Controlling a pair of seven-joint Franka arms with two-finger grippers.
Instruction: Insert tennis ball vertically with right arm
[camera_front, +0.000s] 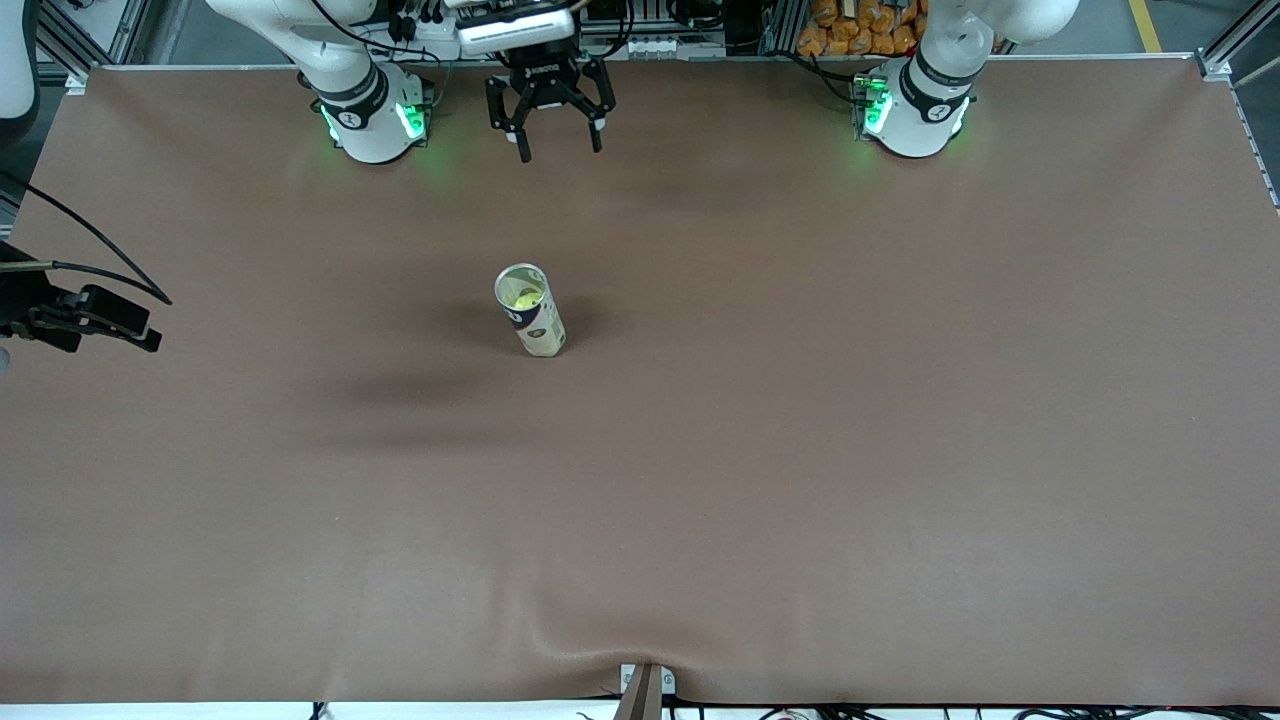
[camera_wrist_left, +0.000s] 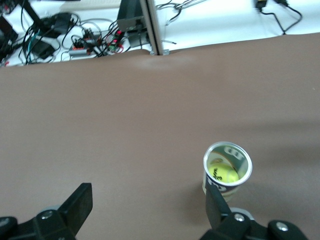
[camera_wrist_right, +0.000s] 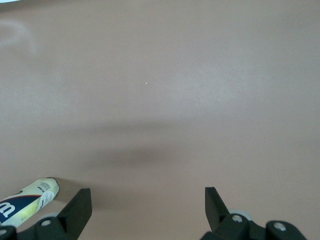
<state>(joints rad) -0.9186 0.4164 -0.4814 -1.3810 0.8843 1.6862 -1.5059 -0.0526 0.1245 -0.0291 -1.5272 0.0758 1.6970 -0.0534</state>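
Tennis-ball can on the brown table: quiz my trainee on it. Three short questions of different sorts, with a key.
1. True or false: the white cylindrical tennis-ball can on the brown table is capped with a lid.
2. What sits inside the can? A) nothing B) a yellow tennis ball C) a red block
3. Fill in: the left claw and the right claw are both ____, holding nothing.

Key: 1 false, its top is open; 2 B; 3 open.
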